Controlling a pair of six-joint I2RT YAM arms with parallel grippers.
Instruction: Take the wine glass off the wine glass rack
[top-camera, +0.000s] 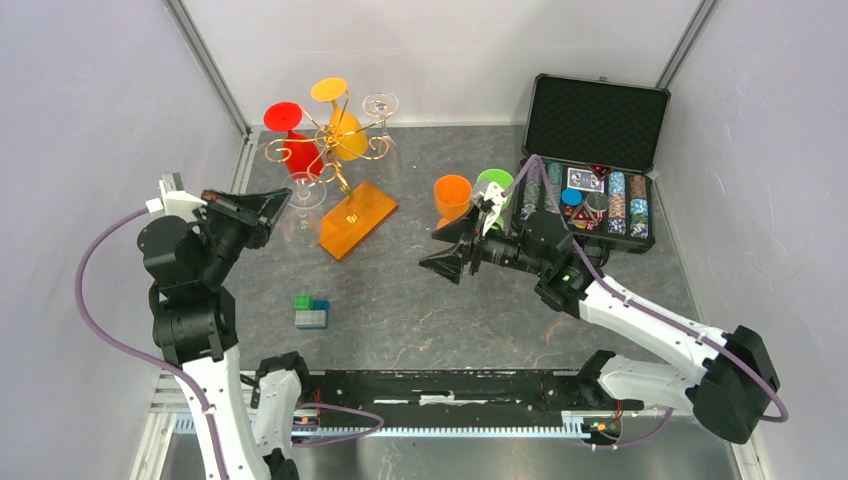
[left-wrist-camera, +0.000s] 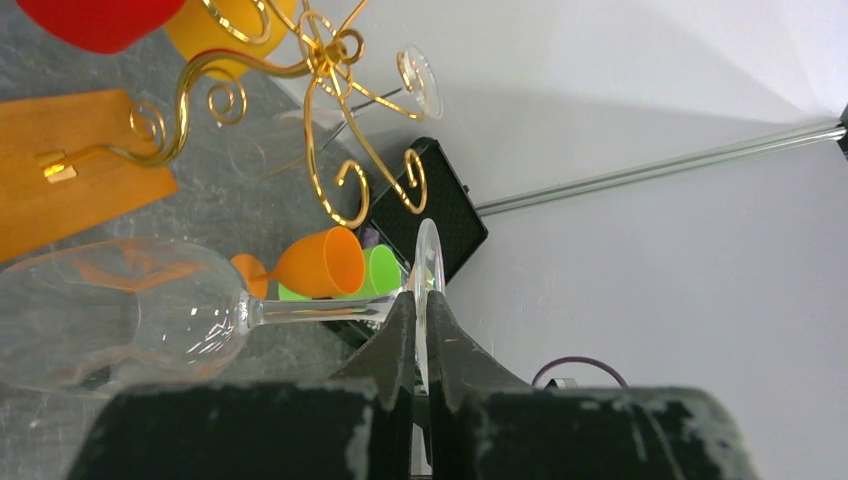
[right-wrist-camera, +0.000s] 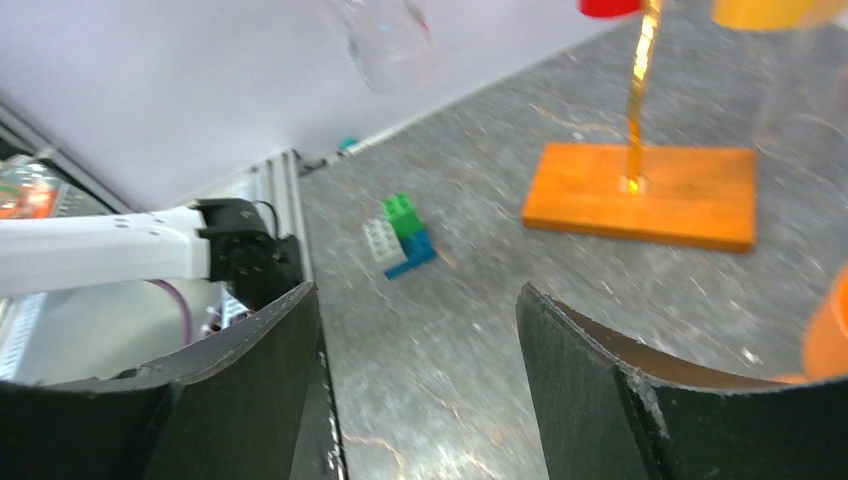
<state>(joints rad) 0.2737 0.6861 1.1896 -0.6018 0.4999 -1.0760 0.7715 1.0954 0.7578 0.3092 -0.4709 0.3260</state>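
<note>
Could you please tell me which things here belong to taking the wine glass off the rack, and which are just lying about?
For the job:
- wine glass rack
- clear wine glass, its foot clamped in the left gripper

Lying about:
- toy bricks
- orange cup
- green cup
- poker chip case
- right gripper, open, holding nothing

wine glass (left-wrist-camera: 130, 310): clear, foot pinched in left claw (left-wrist-camera: 420, 300) | wine glass rack (top-camera: 357, 220): gold, upright
</note>
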